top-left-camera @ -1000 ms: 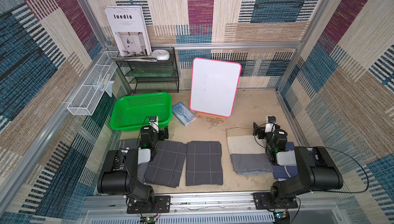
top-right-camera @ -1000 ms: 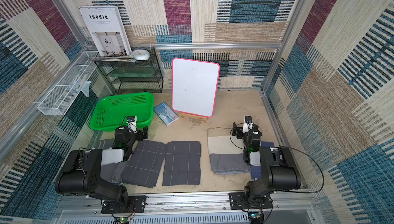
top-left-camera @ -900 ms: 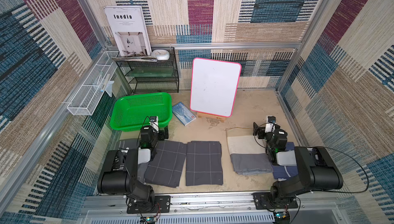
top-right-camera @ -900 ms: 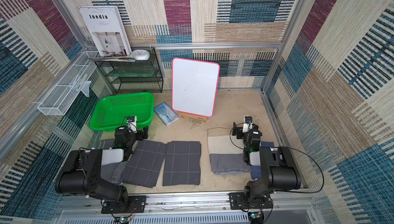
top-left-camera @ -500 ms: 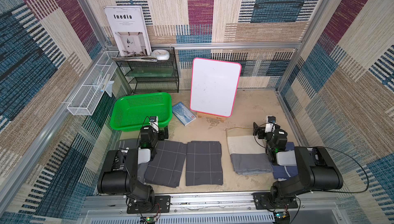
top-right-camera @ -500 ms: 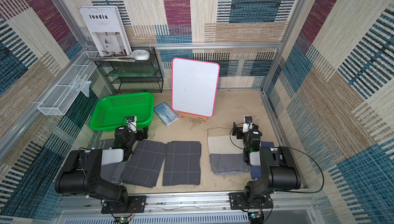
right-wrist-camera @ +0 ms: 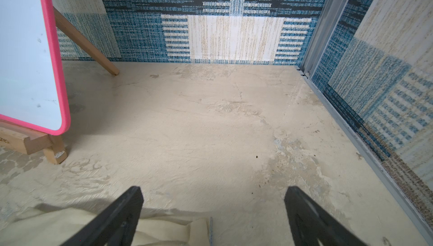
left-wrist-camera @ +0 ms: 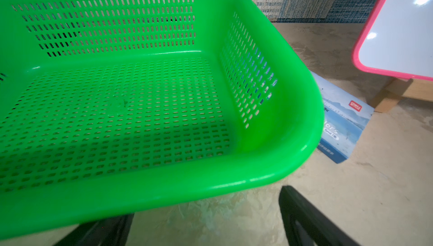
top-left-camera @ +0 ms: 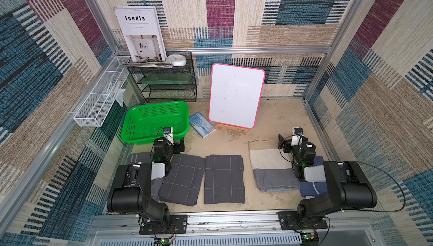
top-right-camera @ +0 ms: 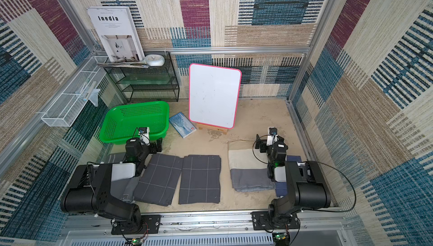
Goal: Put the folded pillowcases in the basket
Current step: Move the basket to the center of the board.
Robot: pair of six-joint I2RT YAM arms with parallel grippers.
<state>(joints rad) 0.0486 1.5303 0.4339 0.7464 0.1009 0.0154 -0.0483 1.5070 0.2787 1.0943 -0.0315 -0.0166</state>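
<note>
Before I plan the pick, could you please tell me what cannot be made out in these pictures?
- Grey cloth: in both top views, mostly covered by the left arm; its fold is unclear.
- Blue cloth: largely under the right arm.
- Cream cloth: right wrist view, cut off by the picture's edge.
- Items in the white wire rack: too small to identify.
- Poster's small print: too small to read.

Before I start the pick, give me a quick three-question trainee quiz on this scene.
1. True or false: the green basket already holds a cloth.
2. What lies between the basket and the whiteboard?
3. The left gripper and right gripper are: A both open, B both shut, C gripping cloth.
Key: 1 false; 2 a blue box; 3 A.
</note>
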